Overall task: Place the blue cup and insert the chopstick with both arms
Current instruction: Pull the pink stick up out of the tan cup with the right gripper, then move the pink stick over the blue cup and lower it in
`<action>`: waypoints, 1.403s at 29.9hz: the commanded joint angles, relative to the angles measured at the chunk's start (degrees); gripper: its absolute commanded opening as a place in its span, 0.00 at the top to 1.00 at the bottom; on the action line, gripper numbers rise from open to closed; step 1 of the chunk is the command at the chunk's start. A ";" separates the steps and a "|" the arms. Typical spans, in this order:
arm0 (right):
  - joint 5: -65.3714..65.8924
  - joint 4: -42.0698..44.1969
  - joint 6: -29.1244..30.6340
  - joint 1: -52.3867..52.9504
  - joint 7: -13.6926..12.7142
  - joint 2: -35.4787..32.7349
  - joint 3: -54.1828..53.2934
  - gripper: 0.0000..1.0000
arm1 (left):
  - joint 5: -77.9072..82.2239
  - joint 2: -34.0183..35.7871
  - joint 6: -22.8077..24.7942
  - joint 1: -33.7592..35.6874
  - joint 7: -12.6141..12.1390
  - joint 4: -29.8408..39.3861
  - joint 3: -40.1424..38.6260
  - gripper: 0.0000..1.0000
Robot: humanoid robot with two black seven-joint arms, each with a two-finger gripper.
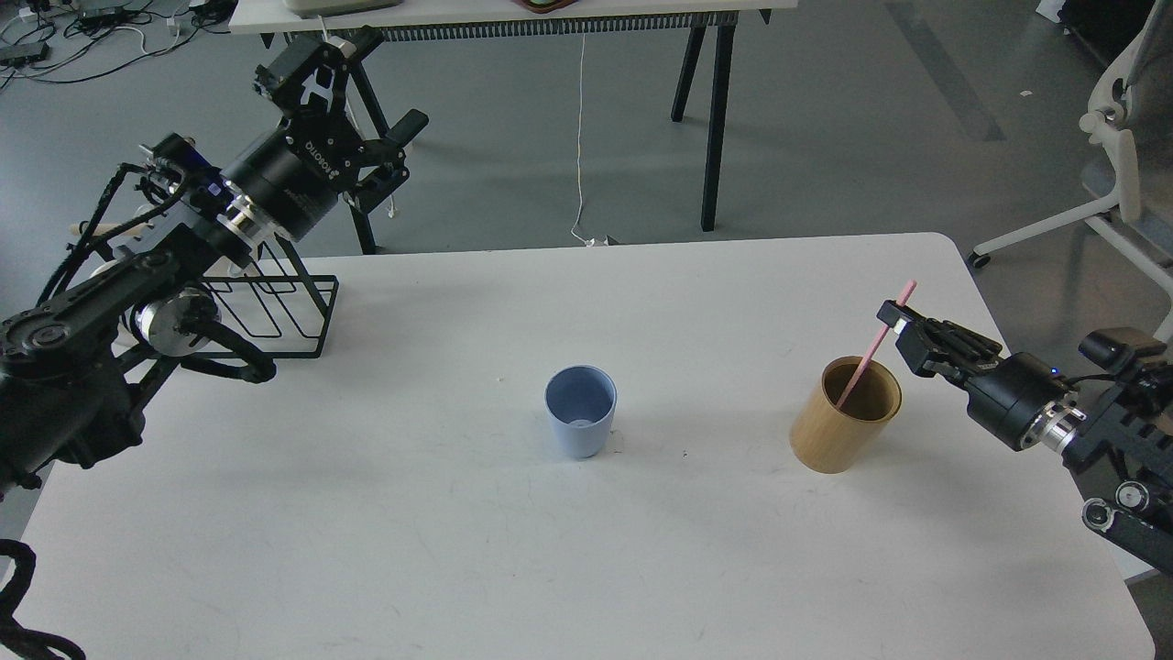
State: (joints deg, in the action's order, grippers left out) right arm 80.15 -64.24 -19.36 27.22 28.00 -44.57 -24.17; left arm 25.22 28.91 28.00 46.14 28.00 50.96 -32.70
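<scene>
Blue cup (580,411) upright, light-blue, tapered, darker inside.

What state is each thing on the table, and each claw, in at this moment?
blue cup: upright, empty, standing alone mid-table
chopstick: leaning inside the wooden cup
wooden cup: upright, holding the chopstick
left claw: open, raised, holding nothing
right claw: at the chopstick's upper end; closed on it
wire rack: upright on the table

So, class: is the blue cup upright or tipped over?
Upright: the blue cup stands on its base, its open mouth facing up, nothing visible inside.
</scene>
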 commanded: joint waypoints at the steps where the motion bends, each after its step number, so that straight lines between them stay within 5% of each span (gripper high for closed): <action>1: 0.00 -0.09 0.03 0.02 0.00 0.01 0.00 0.93 | 0.01 0.00 0.00 0.00 0.00 -0.07 0.00 0.06; 14: -0.35 -2.55 -0.06 1.08 0.00 -1.31 -0.62 0.95 | 0.00 -0.09 0.00 -0.09 0.00 -0.07 0.00 0.06; 33: -0.96 -17.93 0.64 6.69 0.00 -15.28 -8.09 0.98 | -0.08 0.00 0.00 -1.67 0.00 -2.35 0.09 0.06; 38: -0.88 -18.47 1.43 13.90 0.00 -14.50 -6.95 0.98 | -0.08 -0.52 0.00 -2.98 0.00 -7.19 0.09 0.05; 42: 0.18 -17.41 8.98 22.50 0.00 -7.92 -4.41 0.99 | -0.08 -0.44 0.00 -4.22 0.00 -8.33 0.09 0.04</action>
State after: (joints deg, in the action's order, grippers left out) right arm 79.79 -82.57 -15.12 43.73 28.00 -56.96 -30.40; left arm 25.12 28.42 28.00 42.69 27.99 43.61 -32.63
